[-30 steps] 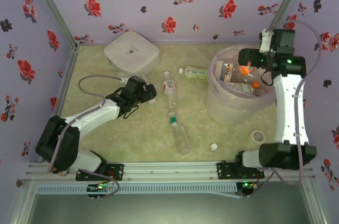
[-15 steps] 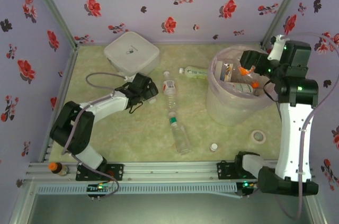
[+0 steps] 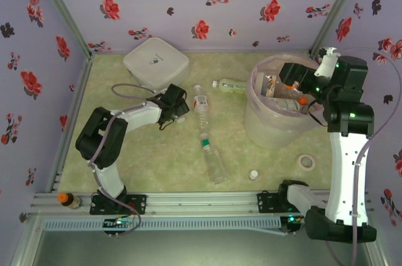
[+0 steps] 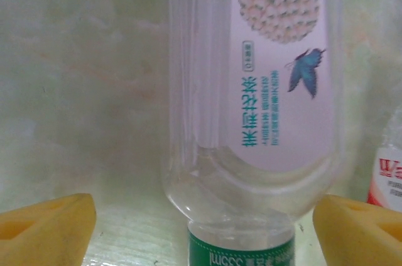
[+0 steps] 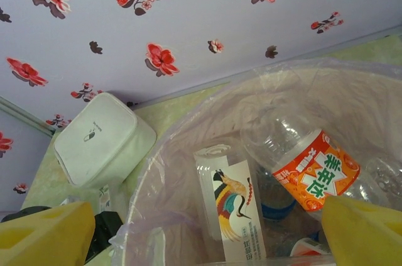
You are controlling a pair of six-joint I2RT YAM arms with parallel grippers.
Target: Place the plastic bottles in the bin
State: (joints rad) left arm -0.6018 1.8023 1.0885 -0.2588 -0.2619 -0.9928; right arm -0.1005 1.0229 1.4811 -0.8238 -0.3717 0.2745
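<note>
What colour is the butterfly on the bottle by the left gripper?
The butterfly is teal blue; clearest in the left wrist view.

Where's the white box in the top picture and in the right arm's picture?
Top view: the white box sits up and left of the middle.
Right wrist view: the white box is at the lower left, past the bin rim.
Shared landmark: the bin, right of the box in both.

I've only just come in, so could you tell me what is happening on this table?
Plastic bottles are being cleared into the bin. The left gripper is low over the table, its jaws open on either side of a clear bottle with a butterfly label, not yet gripping it. The right gripper hangs open and empty over the bin, where several bottles already lie. Four lie on the table.
</note>
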